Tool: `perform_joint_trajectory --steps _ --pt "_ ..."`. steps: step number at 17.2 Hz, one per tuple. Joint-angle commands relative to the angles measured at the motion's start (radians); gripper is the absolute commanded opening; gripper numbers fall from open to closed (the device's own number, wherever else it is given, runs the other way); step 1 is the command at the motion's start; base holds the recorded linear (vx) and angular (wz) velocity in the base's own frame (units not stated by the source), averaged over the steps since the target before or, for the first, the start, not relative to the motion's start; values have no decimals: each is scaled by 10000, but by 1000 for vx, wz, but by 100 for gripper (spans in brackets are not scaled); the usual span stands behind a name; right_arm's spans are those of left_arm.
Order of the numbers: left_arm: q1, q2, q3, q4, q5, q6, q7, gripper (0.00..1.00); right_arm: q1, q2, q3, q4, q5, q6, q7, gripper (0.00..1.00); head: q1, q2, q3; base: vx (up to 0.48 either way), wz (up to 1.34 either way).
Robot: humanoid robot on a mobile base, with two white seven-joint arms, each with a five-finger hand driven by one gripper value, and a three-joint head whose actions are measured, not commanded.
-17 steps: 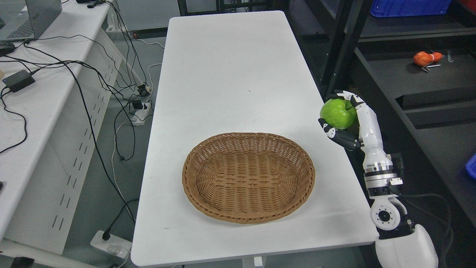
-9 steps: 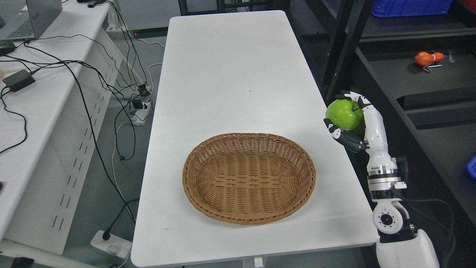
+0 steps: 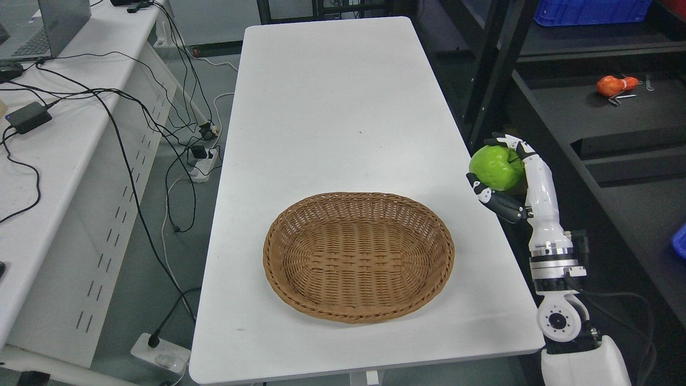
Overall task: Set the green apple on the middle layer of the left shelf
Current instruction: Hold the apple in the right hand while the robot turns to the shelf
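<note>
Gripping the round, glossy green apple (image 3: pixel 496 167), the robot's white-and-black right hand (image 3: pixel 509 179) has its fingers (image 3: pixel 514 143) curled over the top of the fruit and its thumb under it, so the apple is held up off any surface. Hand and apple sit just beyond the right edge of the long white rectangular table (image 3: pixel 327 107), level with a point a little past the table's middle. The right arm rises to them from beside the table's near right corner. On the table's near half lies an oval brown woven wicker basket (image 3: pixel 358 256), well apart from the apple. Right of the table stands a dark metal shelf unit (image 3: pixel 584 115), and on one of its layers, far from the table's edge, rests a small orange object (image 3: pixel 612 85).
</note>
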Motion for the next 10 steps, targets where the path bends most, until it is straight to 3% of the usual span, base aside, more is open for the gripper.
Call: perform_joint_trajectory --steps 1,6,10 --pt "1 176 0 -5 0 -15 -9 100 112 214 -51 -70 -4 -34 2 0 0 0 0 0 0" --pt "1 176 0 -5 0 0 -9 100 189 214 -51 -70 -4 -125 2 0 0 0 0 -105 -13" --pt "1 176 0 -5 0 0 -9 100 281 230 -36 -70 -4 -248 2 0 0 0 0 -245 -76"
